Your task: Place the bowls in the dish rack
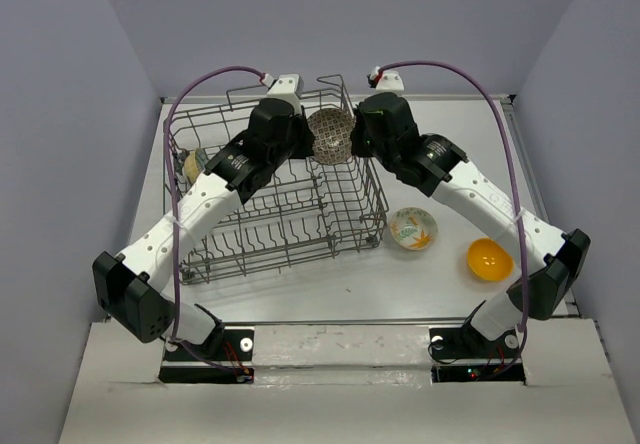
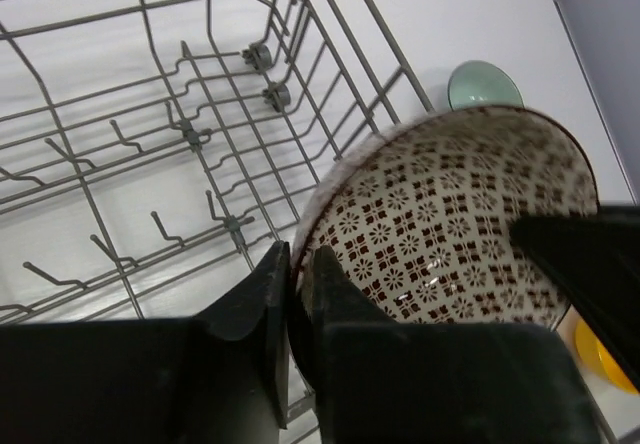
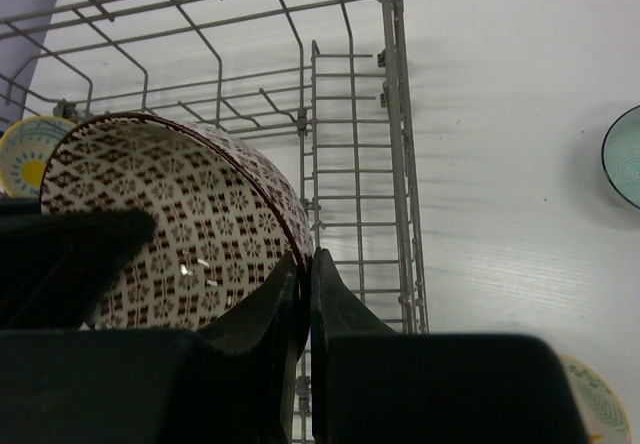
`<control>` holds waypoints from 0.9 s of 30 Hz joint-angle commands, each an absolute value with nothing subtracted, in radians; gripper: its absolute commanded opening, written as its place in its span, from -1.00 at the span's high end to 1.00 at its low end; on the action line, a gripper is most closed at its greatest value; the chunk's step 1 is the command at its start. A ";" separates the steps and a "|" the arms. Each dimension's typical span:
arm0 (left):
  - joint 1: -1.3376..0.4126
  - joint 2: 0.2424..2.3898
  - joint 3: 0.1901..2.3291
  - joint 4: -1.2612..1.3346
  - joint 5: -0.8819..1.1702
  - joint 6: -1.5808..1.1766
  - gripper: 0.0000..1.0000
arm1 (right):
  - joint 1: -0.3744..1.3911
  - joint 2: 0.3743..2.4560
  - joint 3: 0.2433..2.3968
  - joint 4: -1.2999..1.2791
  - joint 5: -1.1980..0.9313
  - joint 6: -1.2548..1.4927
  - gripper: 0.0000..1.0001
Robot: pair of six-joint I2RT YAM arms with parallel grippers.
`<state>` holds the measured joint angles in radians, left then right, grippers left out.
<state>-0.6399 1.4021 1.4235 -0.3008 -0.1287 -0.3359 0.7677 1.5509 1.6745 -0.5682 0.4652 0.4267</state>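
Observation:
Both grippers hold the brown-patterned bowl (image 1: 330,134) tilted on edge above the far right corner of the grey wire dish rack (image 1: 375,199). My left gripper (image 1: 308,140) is shut on its left rim, seen close in the left wrist view (image 2: 297,259) with the bowl (image 2: 450,224). My right gripper (image 1: 356,136) is shut on the opposite rim (image 3: 305,259) of the bowl (image 3: 180,214). The white bowl with a yellow centre (image 1: 192,164) stands inside the rack at its left. The leaf-pattern bowl (image 1: 412,228) and orange bowl (image 1: 489,259) sit on the table right of the rack. The teal bowl (image 3: 625,154) lies beyond the rack's right side.
The rack's upright tines (image 2: 185,129) and raised right wall (image 3: 400,164) lie directly under the held bowl. Purple cables loop above both arms. The white table ends at grey walls at the back and sides.

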 commanded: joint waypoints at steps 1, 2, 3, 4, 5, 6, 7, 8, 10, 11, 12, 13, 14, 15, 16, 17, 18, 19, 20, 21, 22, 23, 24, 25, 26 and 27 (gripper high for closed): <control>-0.653 1.401 1.437 -0.265 -0.141 -0.328 0.81 | 0.778 1.534 1.738 -0.457 0.489 0.423 0.98; -0.657 1.402 1.439 -0.267 -0.146 -0.328 0.91 | 0.778 1.535 1.740 -0.457 0.486 0.422 0.98; -0.657 1.404 1.439 -0.267 -0.153 -0.330 1.00 | 0.778 1.537 1.741 -0.456 0.482 0.420 0.98; -0.660 1.404 1.440 -0.267 -0.158 -0.330 1.00 | 0.778 1.537 1.743 -0.457 0.477 0.419 0.98; -0.663 1.404 1.440 -0.265 -0.175 -0.330 1.00 | 0.778 1.537 1.744 -0.456 0.473 0.417 0.96; -0.666 1.402 1.442 -0.265 -0.186 -0.331 1.00 | 0.778 1.537 1.744 -0.456 0.466 0.416 0.88; -0.669 1.401 1.443 -0.264 -0.195 -0.334 1.00 | 0.778 1.536 1.744 -0.457 0.466 0.416 0.78; -0.669 1.396 1.445 -0.262 -0.208 -0.336 1.00 | 0.778 1.534 1.744 -0.456 0.463 0.416 0.51; -0.669 1.390 1.456 -0.261 -0.222 -0.341 1.00 | 0.778 1.528 1.744 -0.457 0.465 0.411 0.21; -0.670 1.387 1.457 -0.261 -0.241 -0.342 1.00 | 0.778 1.523 1.743 -0.457 0.469 0.411 -0.02; -0.670 1.384 1.460 -0.259 -0.250 -0.342 1.00 | 0.778 1.520 1.741 -0.456 0.472 0.408 -0.09; -0.670 1.378 1.462 -0.258 -0.259 -0.342 1.00 | 0.778 1.514 1.738 -0.457 0.476 0.405 -0.16; -0.670 1.371 1.469 -0.256 -0.277 -0.344 1.00 | 0.778 1.502 1.732 -0.457 0.488 0.402 -0.24; -0.670 1.367 1.473 -0.250 -0.284 -0.344 1.00 | 0.778 1.496 1.730 -0.457 0.495 0.399 -0.26; -0.669 1.364 1.474 -0.247 -0.288 -0.341 1.00 | 0.778 1.490 1.727 -0.456 0.505 0.397 -0.28; -0.670 1.359 1.476 -0.245 -0.305 -0.339 1.00 | 0.778 1.470 1.724 -0.459 0.527 0.397 -0.29; -0.669 1.355 1.477 -0.244 -0.319 -0.336 1.00 | 0.778 1.459 1.715 -0.460 0.540 0.397 -0.29; -0.670 1.347 1.482 -0.250 -0.334 -0.333 1.00 | 0.778 1.450 1.709 -0.463 0.554 0.396 -0.29; -0.667 1.345 1.491 -0.256 -0.378 -0.321 1.00 | 0.778 1.439 1.701 -0.466 0.580 0.397 -0.29; -0.663 1.345 1.499 -0.276 -0.409 -0.319 1.00 | 0.778 1.416 1.681 -0.469 0.592 0.397 -0.30; -0.660 1.345 1.514 -0.288 -0.444 -0.322 1.00 | 0.778 1.405 1.668 -0.469 0.603 0.397 -0.30; -0.654 1.345 1.522 -0.297 -0.518 -0.318 1.00 | 0.778 1.393 1.651 -0.469 0.618 0.399 -0.31; -0.647 1.345 1.528 -0.308 -0.556 -0.311 1.00 | 0.778 1.382 1.635 -0.469 0.623 0.400 -0.31; -0.635 1.344 1.538 -0.327 -0.589 -0.299 1.00 | 0.778 1.368 1.603 -0.471 0.626 0.403 -0.32; -0.627 1.345 1.545 -0.339 -0.644 -0.293 1.00 | 0.778 1.365 1.588 -0.472 0.632 0.403 -0.32; -0.617 1.351 1.555 -0.354 -0.670 -0.291 1.00 | 0.778 1.362 1.574 -0.476 0.632 0.405 -0.32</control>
